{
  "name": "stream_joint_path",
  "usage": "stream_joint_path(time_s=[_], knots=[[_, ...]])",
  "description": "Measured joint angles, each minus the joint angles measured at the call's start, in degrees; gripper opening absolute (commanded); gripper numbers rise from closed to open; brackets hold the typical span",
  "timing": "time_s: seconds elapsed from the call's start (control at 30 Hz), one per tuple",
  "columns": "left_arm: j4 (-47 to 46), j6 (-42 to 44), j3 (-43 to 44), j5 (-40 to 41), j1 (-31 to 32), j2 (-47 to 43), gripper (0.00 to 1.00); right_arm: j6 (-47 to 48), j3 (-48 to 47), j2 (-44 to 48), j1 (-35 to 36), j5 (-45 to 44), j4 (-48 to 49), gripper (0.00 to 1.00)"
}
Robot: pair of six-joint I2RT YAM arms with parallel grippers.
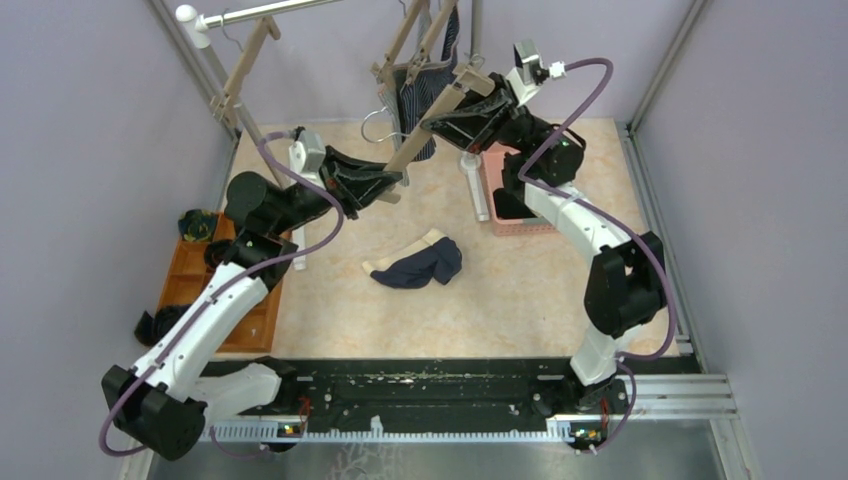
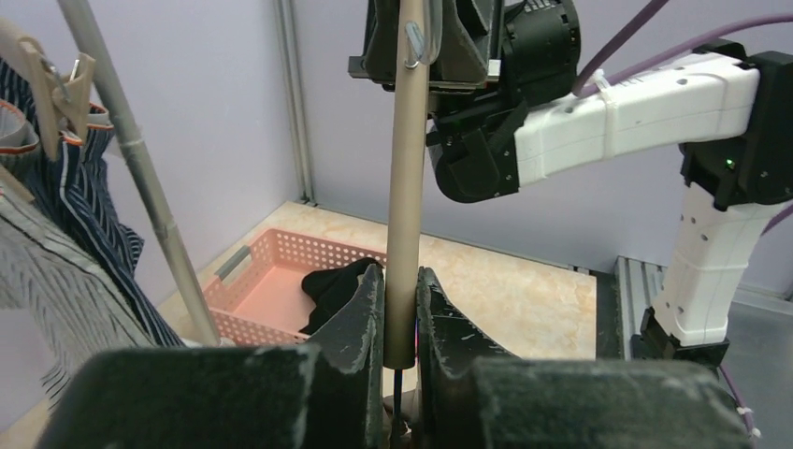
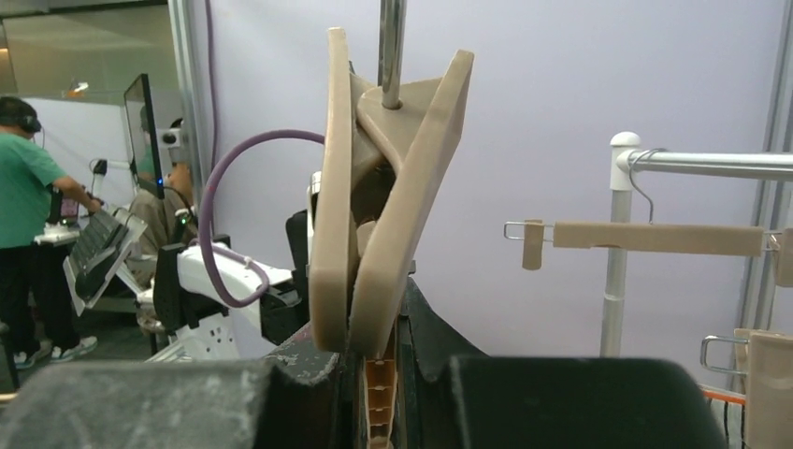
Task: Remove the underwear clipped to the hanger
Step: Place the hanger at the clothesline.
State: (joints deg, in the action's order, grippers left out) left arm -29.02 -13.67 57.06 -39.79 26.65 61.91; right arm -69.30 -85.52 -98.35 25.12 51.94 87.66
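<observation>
My left gripper [image 2: 400,276] grips the hanger bar [image 2: 409,168] low, right gripper [image 3: 374,327] its clip [image 3: 332,187]; pinstriped underwear [image 1: 412,98] hangs beside the right.

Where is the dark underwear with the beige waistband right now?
In the top view, the dark underwear lies crumpled on the table near its centre, to the left of the pink basket and a little nearer the robot.

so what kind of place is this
Probably a robotics lab test cell, not a home: lilac wall panels box in the table, the left arm and right arm are bolted at its edge, and the right wrist view shows a person by a monitor.
</observation>
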Motion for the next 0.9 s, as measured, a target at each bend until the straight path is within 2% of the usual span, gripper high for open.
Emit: stream_joint_path(time_s=[0.1, 0.13, 0.17, 0.2, 0.33, 0.43, 0.53, 0.63, 0.73, 0.9], knots=[[5.29, 0.72, 2.27, 2.19, 0.07, -0.55, 0.00, 1.05, 0.57, 0.37, 0.00, -1.25, -2.05, 0.49], [6.99, 1.05, 3.21, 3.30, 0.20, -0.76, 0.00, 2.10, 1.25, 0.63, 0.00, -1.03, -3.02, 0.70], [8.83, 1.36, 4.50, 4.90, 0.24, -1.05, 0.00, 2.97, 2.03, 0.85, 0.00, -0.85, -3.78, 0.83], [10.58, 1.70, 6.03, 6.49, 0.22, -1.44, 0.00, 4.28, 2.93, 1.14, 0.00, -0.66, -4.98, 0.91], [17.94, 3.45, 12.55, 12.22, 0.07, -4.09, 0.00, 9.49, 5.75, 2.40, 0.00, 0.24, -11.28, 0.94], [23.30, 4.55, 17.05, 15.98, 0.07, -7.04, 0.00, 16.41, 7.65, 4.68, 0.00, 0.39, -19.58, 0.94], [29.18, 4.96, 21.00, 21.00, 0.07, -10.19, 0.00, 27.30, 8.48, 8.28, 0.00, -0.42, -32.94, 0.96], [36.06, 4.98, 24.72, 27.76, 0.09, -12.07, 0.00, 40.26, 9.01, 13.86, -0.02, -4.90, -49.03, 0.99], [42.88, 4.79, 27.34, 35.58, 0.09, -12.44, 0.00, 50.69, 9.03, 18.69, -0.07, -10.64, -60.57, 0.99], [54.58, 4.28, 29.31, 47.54, 0.09, -8.09, 0.00, 65.55, 6.16, 23.37, -0.17, -22.43, -80.06, 0.98]])
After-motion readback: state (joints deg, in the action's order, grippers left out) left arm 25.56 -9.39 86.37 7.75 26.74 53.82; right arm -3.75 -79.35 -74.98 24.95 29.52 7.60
